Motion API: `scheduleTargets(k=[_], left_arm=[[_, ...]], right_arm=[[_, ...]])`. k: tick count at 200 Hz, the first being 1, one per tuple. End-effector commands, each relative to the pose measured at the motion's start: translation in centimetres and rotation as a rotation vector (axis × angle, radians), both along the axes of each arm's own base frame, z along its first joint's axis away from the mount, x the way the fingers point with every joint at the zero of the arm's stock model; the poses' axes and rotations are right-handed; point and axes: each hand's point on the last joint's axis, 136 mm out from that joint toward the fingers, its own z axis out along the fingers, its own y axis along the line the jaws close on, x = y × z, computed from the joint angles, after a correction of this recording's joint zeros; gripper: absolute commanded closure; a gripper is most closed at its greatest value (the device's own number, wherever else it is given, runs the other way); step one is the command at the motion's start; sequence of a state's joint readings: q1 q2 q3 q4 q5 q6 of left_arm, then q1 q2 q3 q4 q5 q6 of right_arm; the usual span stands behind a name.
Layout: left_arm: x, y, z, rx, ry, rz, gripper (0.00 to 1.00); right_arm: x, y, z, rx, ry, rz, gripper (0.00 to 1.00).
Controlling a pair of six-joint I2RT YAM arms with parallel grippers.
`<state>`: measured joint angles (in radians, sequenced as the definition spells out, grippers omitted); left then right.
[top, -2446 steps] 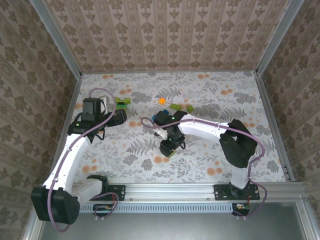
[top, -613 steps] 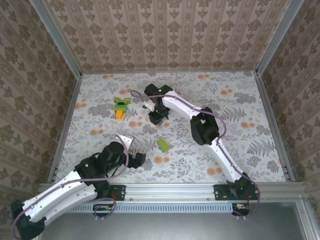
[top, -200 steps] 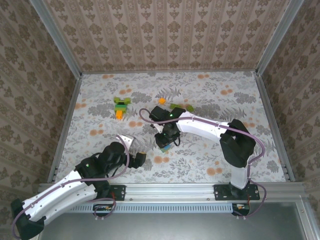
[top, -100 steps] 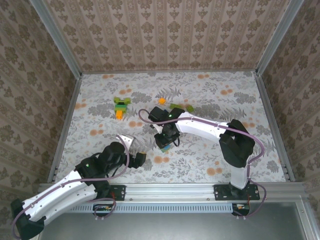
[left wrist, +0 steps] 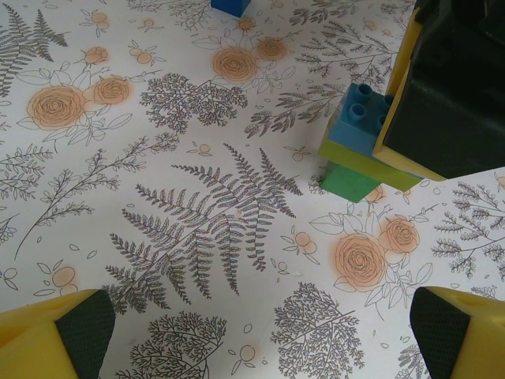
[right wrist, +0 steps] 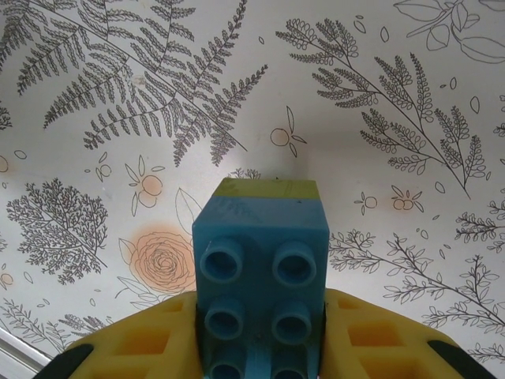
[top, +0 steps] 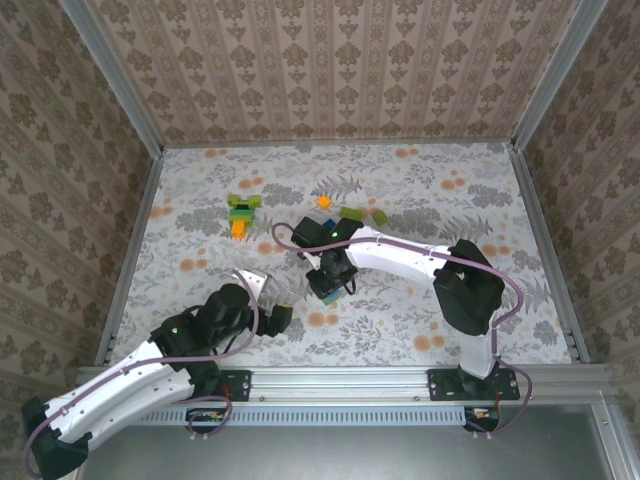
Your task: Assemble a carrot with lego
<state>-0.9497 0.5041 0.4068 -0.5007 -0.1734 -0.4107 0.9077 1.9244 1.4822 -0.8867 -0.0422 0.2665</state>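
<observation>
The carrot (top: pixel 240 215), a green crossbar with an orange tip, lies at the far left of the table. My right gripper (top: pixel 328 283) (right wrist: pixel 260 341) is shut on a blue brick (right wrist: pixel 260 264) (left wrist: pixel 359 118) at the table's middle. A lime and dark green lego piece (left wrist: pixel 357 167) is stuck beneath the blue one; its lime edge (right wrist: pixel 268 189) peeks out. This stack sits at or just above the table. My left gripper (top: pixel 278 316) (left wrist: pixel 260 332) stands open and empty to the near left of the stack.
Loose lego lies beyond the right arm: an orange brick (top: pixel 323 202) and two lime bricks (top: pixel 352 213) (top: pixel 379 217). Another blue brick (left wrist: pixel 230 6) shows at the top edge of the left wrist view. Patterned walls enclose the table.
The right gripper came from the far middle with the blue brick to where a lime brick lay, then shifted slightly left. The left arm has stayed still for three seconds.
</observation>
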Motion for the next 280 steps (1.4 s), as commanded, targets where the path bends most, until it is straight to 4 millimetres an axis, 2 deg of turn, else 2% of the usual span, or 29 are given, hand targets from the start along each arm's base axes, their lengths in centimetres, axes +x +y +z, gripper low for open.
scheduleTargets(k=[1, 38, 63, 86, 120, 143, 160, 179, 210, 280], left_arm=[[0.0, -0.1, 0.0, 0.002, -0.018, -0.010, 0.01], [0.0, -0.2, -0.1, 0.002, -0.017, -0.013, 0.01], [0.0, -0.2, 0.0, 0.001, -0.017, -0.014, 0.01], [0.0, -0.2, -0.1, 0.001, -0.017, -0.013, 0.01], [0.0, -0.2, 0.0, 0.002, -0.018, -0.013, 0.01], [0.0, -0.2, 0.0, 0.003, -0.019, -0.012, 0.01], [0.0, -0.2, 0.0, 0.003, -0.020, -0.010, 0.01], [0.0, -0.1, 0.0, 0.005, -0.019, -0.010, 0.01], [0.1, -0.1, 0.0, 0.005, -0.022, -0.009, 0.01], [0.0, -0.2, -0.1, 0.008, -0.018, -0.012, 0.01]], right_arm=[[-6.2, -3.4, -9.8, -0.206, 0.265, 0.012, 0.74], [-7.3, -3.8, -12.1, -0.212, 0.306, -0.001, 0.75], [-7.1, -3.6, -11.8, -0.204, 0.298, 0.001, 0.75], [-5.8, -3.0, -9.1, -0.181, 0.233, 0.016, 0.76], [-3.4, -1.5, -3.0, -0.110, 0.110, 0.047, 0.77], [-2.4, -0.6, 0.6, -0.057, 0.045, 0.067, 0.77], [-2.1, -0.2, 2.6, -0.016, 0.007, 0.085, 0.77], [-1.9, -0.1, 3.8, 0.007, -0.024, 0.101, 0.77], [-2.0, -0.1, 3.9, 0.030, -0.041, 0.123, 0.77], [-2.3, -0.3, 1.2, 0.017, -0.024, 0.167, 0.76]])
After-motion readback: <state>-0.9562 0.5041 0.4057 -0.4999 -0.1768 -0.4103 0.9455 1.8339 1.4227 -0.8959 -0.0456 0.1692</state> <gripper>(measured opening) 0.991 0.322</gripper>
